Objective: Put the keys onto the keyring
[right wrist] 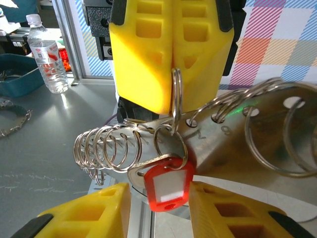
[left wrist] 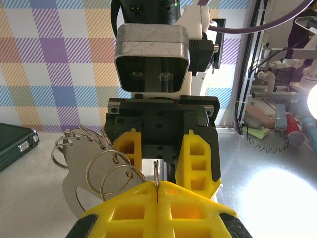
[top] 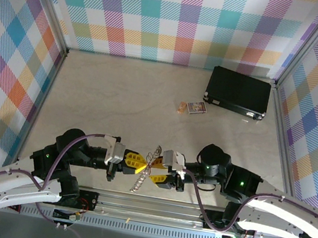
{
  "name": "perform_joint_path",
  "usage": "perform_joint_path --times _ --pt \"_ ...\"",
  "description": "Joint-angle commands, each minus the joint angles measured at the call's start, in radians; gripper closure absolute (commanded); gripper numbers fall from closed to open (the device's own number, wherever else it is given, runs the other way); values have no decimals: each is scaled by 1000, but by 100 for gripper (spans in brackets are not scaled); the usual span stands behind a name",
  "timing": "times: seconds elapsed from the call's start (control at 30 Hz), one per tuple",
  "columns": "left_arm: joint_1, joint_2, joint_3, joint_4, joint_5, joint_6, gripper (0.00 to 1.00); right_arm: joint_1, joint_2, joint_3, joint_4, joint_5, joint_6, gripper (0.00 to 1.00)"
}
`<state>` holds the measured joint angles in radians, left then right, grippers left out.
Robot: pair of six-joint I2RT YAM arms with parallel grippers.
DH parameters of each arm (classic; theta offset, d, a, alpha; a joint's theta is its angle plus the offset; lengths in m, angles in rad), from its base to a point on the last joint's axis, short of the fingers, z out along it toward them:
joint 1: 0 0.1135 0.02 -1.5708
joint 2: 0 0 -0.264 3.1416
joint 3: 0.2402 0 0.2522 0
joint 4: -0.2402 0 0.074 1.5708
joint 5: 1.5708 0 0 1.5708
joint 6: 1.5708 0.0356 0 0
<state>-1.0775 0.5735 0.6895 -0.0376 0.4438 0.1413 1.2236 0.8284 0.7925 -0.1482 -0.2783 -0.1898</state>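
Observation:
The keyring [top: 141, 178] is a silver plate strung with several split rings, held up between both grippers at the table's near middle. My left gripper [left wrist: 158, 186] is shut on one thin ring [left wrist: 157, 171] standing edge-on between its yellow pads. In the right wrist view that ring [right wrist: 176, 96] hangs from the left gripper [right wrist: 171, 74], and a smaller ring links it to the key [right wrist: 168, 181] with its red head. My right gripper [right wrist: 158, 193] is open, the red head between its fingers and close to the right-hand one. The plate [right wrist: 257, 144] stretches to the back.
A black case [top: 239, 91] lies at the back right, with a small printed card [top: 196, 107] in front of it. The metal rail [top: 150, 206] runs along the near edge under both arms. Checked walls close off three sides.

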Motion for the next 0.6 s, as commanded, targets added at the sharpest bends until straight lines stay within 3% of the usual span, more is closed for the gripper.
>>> perform_joint_path --times 0.0,0.27,0.57 --pt "2 -17 -9 70 -6 -19 100 2 1 -21 87 -10 28 62" --pt "2 -17 -7 68 -6 -18 100 4 14 -41 131 -3 44 60" --pt "2 -19 -15 73 -10 -17 100 3 13 -58 162 13 50 72"
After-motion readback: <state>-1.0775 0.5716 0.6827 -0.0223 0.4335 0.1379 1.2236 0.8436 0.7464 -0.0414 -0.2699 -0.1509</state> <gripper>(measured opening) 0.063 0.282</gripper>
